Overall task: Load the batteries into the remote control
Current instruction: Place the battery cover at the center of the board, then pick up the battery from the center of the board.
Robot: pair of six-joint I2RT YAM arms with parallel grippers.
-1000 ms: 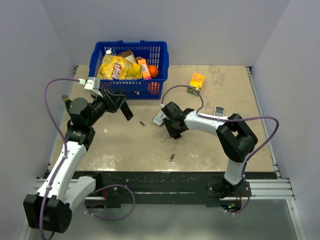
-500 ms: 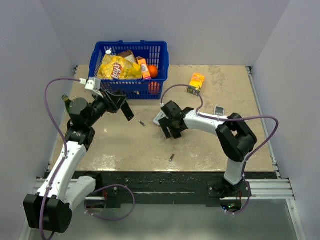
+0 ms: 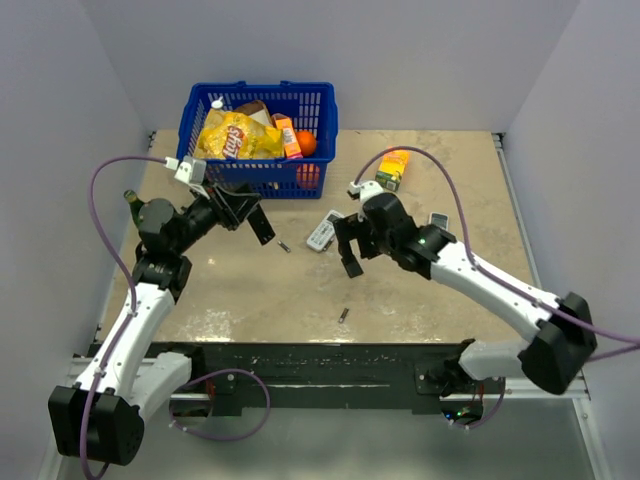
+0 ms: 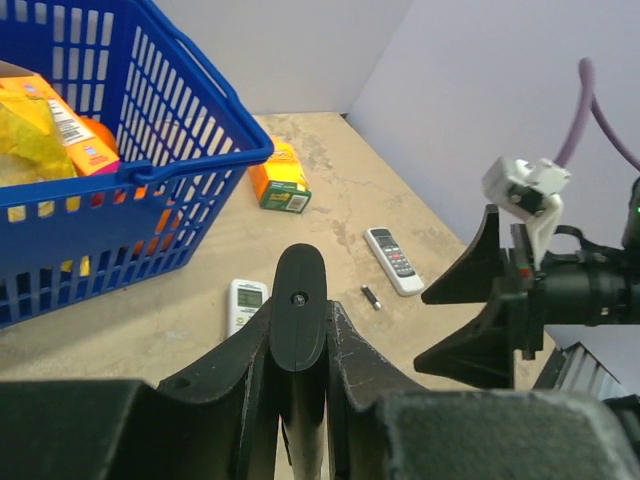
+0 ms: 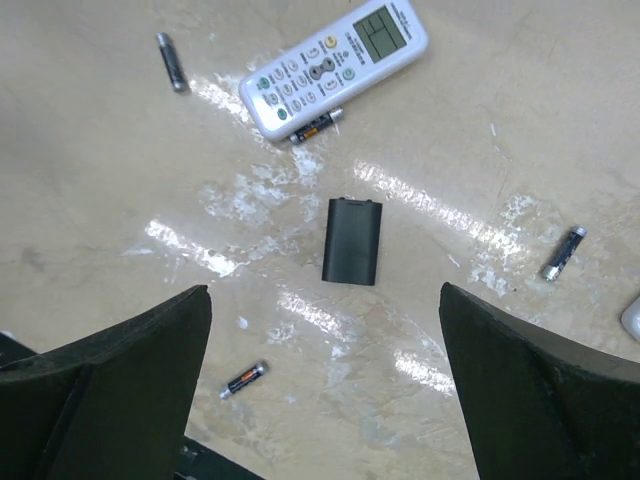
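– Jaws of the right gripper (image 3: 349,248): how do they stand?
– Spread wide and empty, hanging over the table (image 5: 480,120). Those of the left gripper (image 3: 240,208) are clenched on the black remote (image 4: 299,305), held clear of the table near the basket (image 3: 258,140), its free end pointing toward the right arm.
– And the batteries?
– Loose on the table beneath the right jaws. One battery (image 5: 244,379) lies slanted by the finger at the left of the wrist view. A second battery (image 5: 563,251) lies toward the other finger. A third battery (image 5: 318,125) touches the white remote (image 5: 335,65), and a fourth battery (image 5: 172,62) lies beyond it. The black cover (image 5: 352,240) lies flat among them.
– Which arm is nearer?
– The right, so it likely picks while the left presents the remote.
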